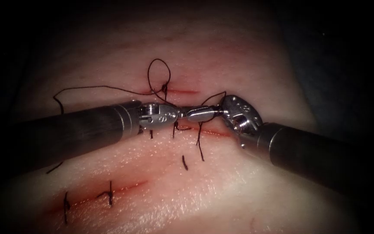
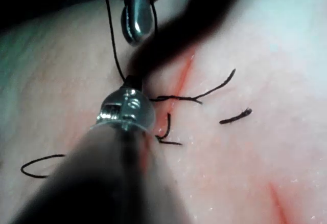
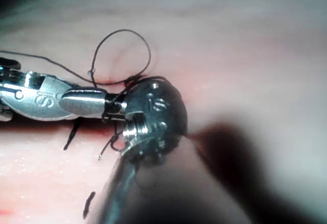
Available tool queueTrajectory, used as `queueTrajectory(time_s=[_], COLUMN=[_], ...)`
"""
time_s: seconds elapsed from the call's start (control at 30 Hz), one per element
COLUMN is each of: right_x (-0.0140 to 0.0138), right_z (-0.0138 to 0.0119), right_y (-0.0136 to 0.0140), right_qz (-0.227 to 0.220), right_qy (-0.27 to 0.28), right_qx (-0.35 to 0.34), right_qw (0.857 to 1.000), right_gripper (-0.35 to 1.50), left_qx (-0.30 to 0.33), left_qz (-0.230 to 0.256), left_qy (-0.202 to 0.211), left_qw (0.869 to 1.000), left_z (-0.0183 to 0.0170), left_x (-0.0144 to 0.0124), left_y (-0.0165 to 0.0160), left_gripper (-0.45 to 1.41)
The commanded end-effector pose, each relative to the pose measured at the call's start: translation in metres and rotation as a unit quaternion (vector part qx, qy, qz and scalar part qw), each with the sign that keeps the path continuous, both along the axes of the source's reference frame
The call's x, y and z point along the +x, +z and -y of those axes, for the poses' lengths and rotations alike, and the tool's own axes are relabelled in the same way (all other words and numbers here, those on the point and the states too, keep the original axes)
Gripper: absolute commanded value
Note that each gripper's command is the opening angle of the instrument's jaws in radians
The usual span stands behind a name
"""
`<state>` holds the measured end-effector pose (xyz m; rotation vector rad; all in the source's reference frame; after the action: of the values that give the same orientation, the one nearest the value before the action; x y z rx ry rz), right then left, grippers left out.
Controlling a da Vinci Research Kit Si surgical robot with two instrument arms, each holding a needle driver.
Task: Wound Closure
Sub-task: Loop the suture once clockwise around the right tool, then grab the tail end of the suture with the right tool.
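Over the tissue (image 1: 239,65) the two tools meet tip to tip. My left tool (image 1: 179,113) reaches in from the left, and dark thread (image 1: 159,73) forms a loop just above it, beside a red cut line (image 1: 182,92). My right tool (image 1: 189,115) points left with its jaws shut, and thread is wrapped around them near their base (image 3: 110,109). From there a thread end (image 1: 200,145) hangs down across the cut (image 1: 213,131) under the tools. I can make out no needle. A long strand (image 1: 87,88) trails off to the left.
Below the tools lies a lower red cut (image 1: 122,188) with tied stitches (image 1: 109,194) and short cut thread ends (image 1: 185,162). Red fluid tints the tissue along the cuts. Both shafts (image 1: 66,130) lie low over the tissue.
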<state>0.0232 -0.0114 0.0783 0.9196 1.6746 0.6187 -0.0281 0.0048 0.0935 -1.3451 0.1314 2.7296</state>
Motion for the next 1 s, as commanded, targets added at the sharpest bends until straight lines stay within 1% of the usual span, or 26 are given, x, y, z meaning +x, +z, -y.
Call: queueTrajectory(time_s=[0.03, 0.13, 0.17, 0.2, 0.23, 0.27, 0.37, 0.4, 0.43, 0.47, 0.53, 0.57, 0.6, 0.63, 0.67, 0.7, 0.73, 0.77, 0.97, 1.0], right_x=[0.001, 0.0012, 0.0015, 0.0015, 0.0017, 0.0021, 0.0027, 0.0029, 0.0029, 0.0029, 0.0029, 0.0029, 0.0029, 0.003, 0.003, 0.003, 0.003, 0.003, 0.003, 0.003], right_z=[0.0, 0.0004, 0.0007, 0.0007, 0.0008, 0.0013, 0.0018, 0.0022, 0.0022, 0.0024, 0.0032, 0.0032, 0.0038, 0.0044, 0.0046, 0.0046, 0.0047, 0.0048, 0.0046, 0.0046], right_y=[-0.0003, -0.0009, -0.0013, -0.0013, -0.0014, -0.0013, -0.0008, -0.0002, -0.0002, 0.0001, 0.0012, 0.0012, 0.0018, 0.0023, 0.0024, 0.0024, 0.0025, 0.0027, 0.003, 0.003], right_qz=[-0.002, -0.003, -0.005, -0.005, -0.007, -0.012, -0.026, -0.036, -0.036, -0.036, -0.018, -0.018, -0.014, -0.009, -0.011, -0.011, -0.011, -0.006, -0.001, -0.001], right_qy=[-0.02, -0.035, -0.064, -0.064, -0.081, -0.125, -0.172, -0.208, -0.208, -0.224, -0.236, -0.236, -0.239, -0.23, -0.228, -0.228, -0.226, -0.215, -0.225, -0.225], right_qx=[-0.021, -0.035, -0.066, -0.066, -0.085, -0.131, -0.192, -0.227, -0.227, -0.241, -0.285, -0.285, -0.306, -0.327, -0.333, -0.333, -0.339, -0.357, -0.393, -0.393], right_qw=[1.0, 0.999, 0.996, 0.996, 0.993, 0.983, 0.966, 0.951, 0.951, 0.944, 0.929, 0.929, 0.921, 0.917, 0.915, 0.915, 0.913, 0.909, 0.892, 0.892], right_gripper=[-0.35, -0.35, -0.35, -0.35, -0.35, -0.35, -0.35, -0.35, -0.35, -0.35, -0.35, -0.35, 0.0, 0.59, 0.74, 0.74, 0.84, 1.13, 1.13, 1.13], left_qx=[0.004, 0.007, 0.008, 0.008, 0.008, 0.012, 0.013, 0.013, 0.013, 0.013, 0.015, 0.015, 0.015, 0.016, 0.016, 0.016, 0.015, 0.015, 0.015, 0.015], left_qz=[-0.001, -0.002, -0.006, -0.006, -0.007, -0.009, -0.011, -0.013, -0.013, -0.011, -0.011, -0.011, -0.01, -0.01, -0.01, -0.01, -0.01, -0.01, -0.009, -0.009], left_qy=[-0.001, -0.002, 0.001, 0.001, 0.003, 0.002, 0.001, -0.001, -0.001, -0.001, -0.001, -0.001, 0.0, 0.001, 0.001, 0.001, 0.001, 0.002, 0.003, 0.003], left_qw=[1.0, 1.0, 1.0, 1.0, 1.0, 1.0, 1.0, 1.0, 1.0, 1.0, 1.0, 1.0, 1.0, 1.0, 1.0, 1.0, 1.0, 1.0, 1.0, 1.0], left_z=[-0.0008, -0.0011, -0.0012, -0.0012, -0.0012, -0.0012, -0.0012, -0.0012, -0.0012, -0.0011, -0.0012, -0.0012, -0.0012, -0.0012, -0.0012, -0.0012, -0.0012, -0.0011, -0.0009, -0.0009], left_x=[-0.0003, -0.0003, -0.0003, -0.0003, -0.0004, -0.0006, -0.001, -0.0013, -0.0013, -0.0013, -0.0013, -0.0013, -0.0011, -0.001, -0.001, -0.001, -0.0009, -0.0008, -0.0005, -0.0005], left_y=[0.0012, 0.002, 0.0026, 0.0026, 0.0028, 0.0029, 0.0028, 0.0027, 0.0027, 0.0026, 0.0023, 0.0023, 0.0022, 0.0021, 0.0021, 0.0021, 0.0021, 0.0021, 0.0021, 0.0021], left_gripper=[-0.45, -0.45, -0.45, -0.45, -0.45, -0.45, -0.45, -0.45, -0.45, -0.45, -0.45, -0.45, -0.45, -0.45, -0.45, -0.45, -0.45, -0.45, -0.45, -0.45])
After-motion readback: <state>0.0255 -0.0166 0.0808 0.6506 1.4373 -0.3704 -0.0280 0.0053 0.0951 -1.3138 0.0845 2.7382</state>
